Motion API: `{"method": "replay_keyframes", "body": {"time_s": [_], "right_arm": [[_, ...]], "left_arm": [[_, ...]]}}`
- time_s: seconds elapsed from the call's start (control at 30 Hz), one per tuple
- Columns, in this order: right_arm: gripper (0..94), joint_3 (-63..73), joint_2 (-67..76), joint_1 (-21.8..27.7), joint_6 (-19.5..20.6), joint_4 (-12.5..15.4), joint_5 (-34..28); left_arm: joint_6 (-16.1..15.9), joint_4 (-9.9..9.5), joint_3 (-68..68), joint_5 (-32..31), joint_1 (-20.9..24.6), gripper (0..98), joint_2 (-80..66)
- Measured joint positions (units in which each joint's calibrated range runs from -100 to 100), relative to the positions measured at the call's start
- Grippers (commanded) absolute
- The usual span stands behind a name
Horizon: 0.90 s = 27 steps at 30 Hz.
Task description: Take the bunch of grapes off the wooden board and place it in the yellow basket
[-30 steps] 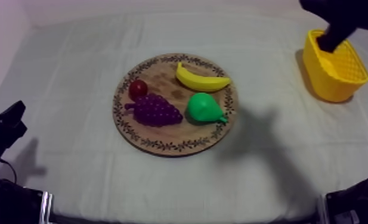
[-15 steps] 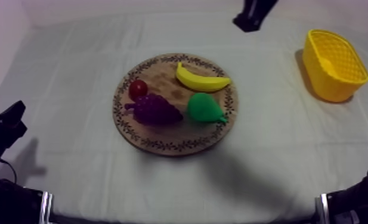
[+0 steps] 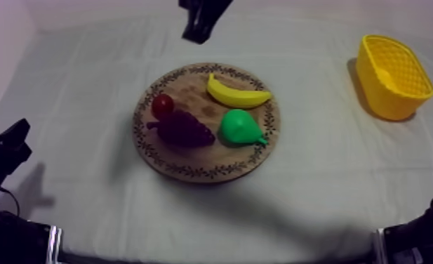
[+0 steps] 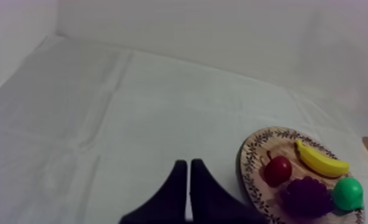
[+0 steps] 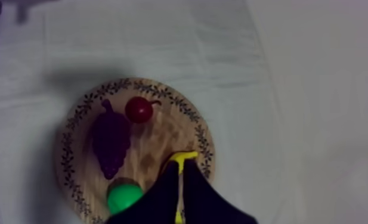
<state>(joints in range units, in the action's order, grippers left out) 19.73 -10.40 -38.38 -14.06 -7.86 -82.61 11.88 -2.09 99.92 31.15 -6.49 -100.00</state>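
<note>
Purple and knobbly, the bunch of grapes [image 3: 184, 129] lies untouched on the left half of the round wooden board [image 3: 212, 170], which sits mid-table. The small red fruit [image 3: 163, 105] is just beside its stem end, on the far-left side. The pear [image 3: 240, 128] sits close on its right, and the banana [image 3: 236, 93] lies along the far-right part of the board. The yellow basket [image 3: 393, 77] stands well apart, at the far right of the table [image 3: 85, 84].

The step in hand looks like the approach, with no grasp begun. The right end effector [image 3: 199, 28] hangs high beyond the board's far edge. In its own wrist view its two fingers lie together as a narrow wedge over the banana, with the grapes off to one side. The next move probably calls for it to shift over the bunch, spread its fingers, come down and close across the body of the grapes.

The red fruit and the pear crowd the bunch on two sides, so the fingers need to drop into the freer gaps or they may nudge a neighbour. The carry to the basket would pass over the pear and banana, so a clear lift seems wise.

The left end effector [image 4: 188, 165] rests at the near left, fingers together, out of the way.
</note>
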Motion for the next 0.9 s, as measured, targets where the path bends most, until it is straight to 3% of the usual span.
{"method": "replay_keyframes", "body": {"time_s": [0.67,0.9], "right_arm": [[0.9,12.7,-20.2,-0.8,0.9,0.5,-13.8],[15.6,12.3,-21.1,-0.9,0.1,1.1,-15.0]], "left_arm": [[0.0,0.0,0.0,0.0,0.0,0.1,0.0],[0.0,0.0,0.0,0.0,0.0,0.1,0.0]]}}
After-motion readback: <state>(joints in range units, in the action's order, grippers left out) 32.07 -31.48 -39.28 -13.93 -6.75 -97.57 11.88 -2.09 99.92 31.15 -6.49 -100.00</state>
